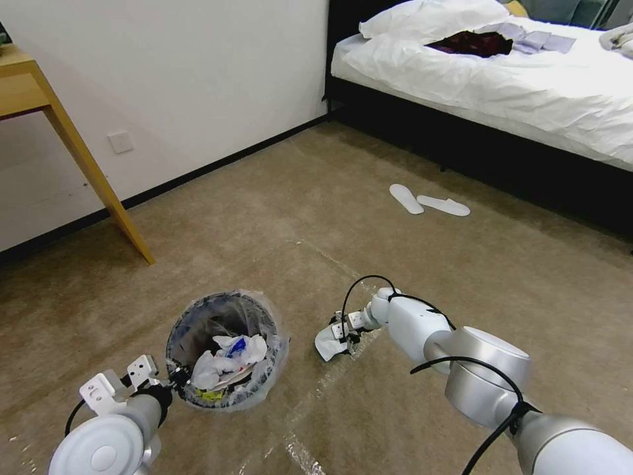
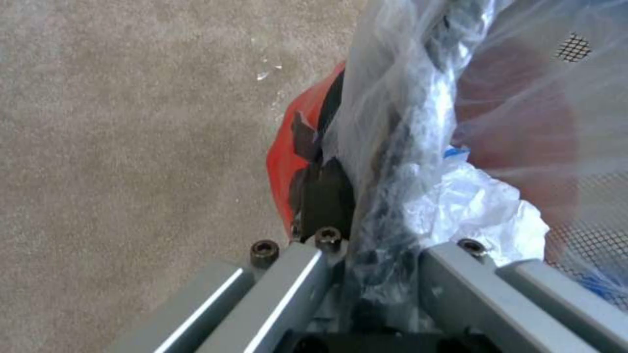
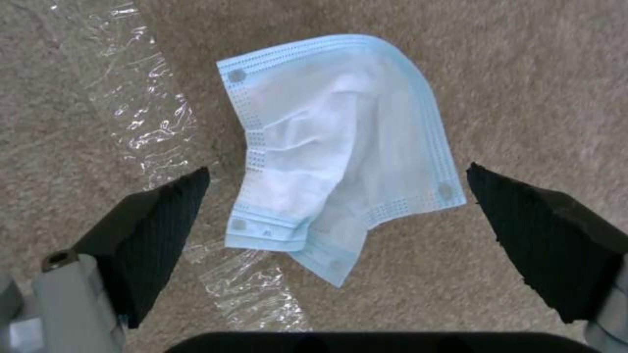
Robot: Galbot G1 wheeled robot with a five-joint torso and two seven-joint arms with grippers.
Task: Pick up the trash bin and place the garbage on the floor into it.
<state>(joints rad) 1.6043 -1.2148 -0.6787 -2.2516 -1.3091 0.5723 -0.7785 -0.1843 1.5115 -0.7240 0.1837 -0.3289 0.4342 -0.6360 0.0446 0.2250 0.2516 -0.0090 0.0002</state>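
- Lying crumpled on the floor (image 3: pixel 523 73) is the next piece of garbage, a pale blue face mask (image 3: pixel 340 147), half folded over itself, one corner resting on a strip of clear tape (image 3: pixel 150 117).
- The right gripper (image 3: pixel 337 196) hangs directly over the mask with its jaws spread wide, one black ribbed pad (image 3: pixel 167 220) on each side and neither touching the fabric; in the head view it sits low at the carpet, just right of the bin.
- To do this grasp well, I judge the jaws should drop straight down until the pads brush the pile, then close across the mask's bunched middle, where the folded layers give the most to pinch. A flat edge would likely slip out.
- The tape under the near corner may drag or cling, so a slow lift seems wise.
- The trash bin (image 1: pixel 224 349) stands close to the left of the mask, its crinkly clear liner (image 2: pixel 419 98) already holding white tissue (image 1: pixel 217 359) and a yellow scrap.
- The left gripper (image 2: pixel 356 255) is clamped on the bin's rim and liner, nearest the robot, with the red base (image 2: pixel 288 162) seen below.
- Holding the bin level and near keeps the carry short.
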